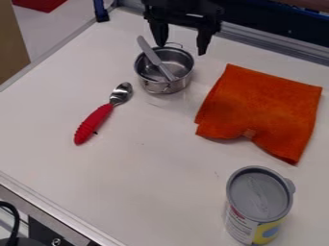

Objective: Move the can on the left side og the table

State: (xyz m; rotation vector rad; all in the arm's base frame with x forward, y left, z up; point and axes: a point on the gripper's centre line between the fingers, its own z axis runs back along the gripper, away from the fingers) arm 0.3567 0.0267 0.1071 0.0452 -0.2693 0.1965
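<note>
The gripper (181, 44) hangs at the top of the view, just over the far side of the small metal pot, its two fingers spread apart with nothing held between them. The can (258, 205) stands upright near the bottom right corner of the table (154, 178), with a grey lid and a yellow and white label. A wide stretch of table lies between the gripper and the can.
A metal pot (157, 87) holds a knife (155, 56) leaning on its rim. Left of it lies a spoon (96, 121) with a red handle. An orange cloth (263, 108) is spread between the pot and the can. Metal edging borders the table.
</note>
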